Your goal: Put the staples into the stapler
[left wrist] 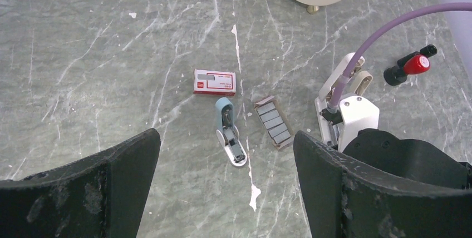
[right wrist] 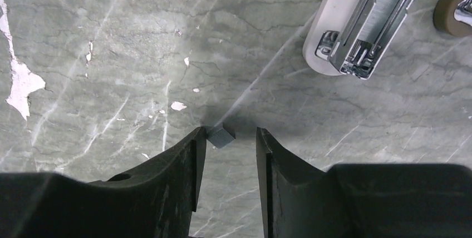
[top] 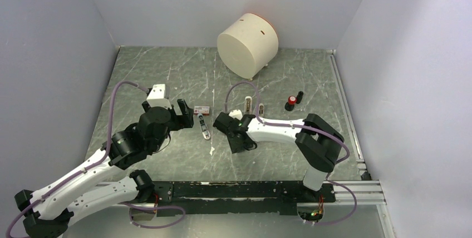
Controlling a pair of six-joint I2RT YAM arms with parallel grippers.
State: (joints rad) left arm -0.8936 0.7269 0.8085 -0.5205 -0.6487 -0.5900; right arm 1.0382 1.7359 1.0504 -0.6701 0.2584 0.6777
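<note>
Your left end effector (top: 186,114) is released, wide, holding nothing. Right end effector (right wrist: 230,142) has its jaws apart: one staple strip (right wrist: 221,136) lies on the worktop (right wrist: 111,54) between them, touching one finger (right wrist: 186,165), unclamped. Past that are three open staplers, blue stapler (left wrist: 230,138), white stapler (right wrist: 356,26) and brown stapler, one tray (left wrist: 260,104) with about five strips (left wrist: 273,122), and one box (left wrist: 215,81).

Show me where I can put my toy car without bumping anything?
The far-left corner, between the wall and the cream drum, is bare. So is the near strip between the blue stapler and the base rail. The middle is crowded: red-and-white box, staples, white stapler.
</note>
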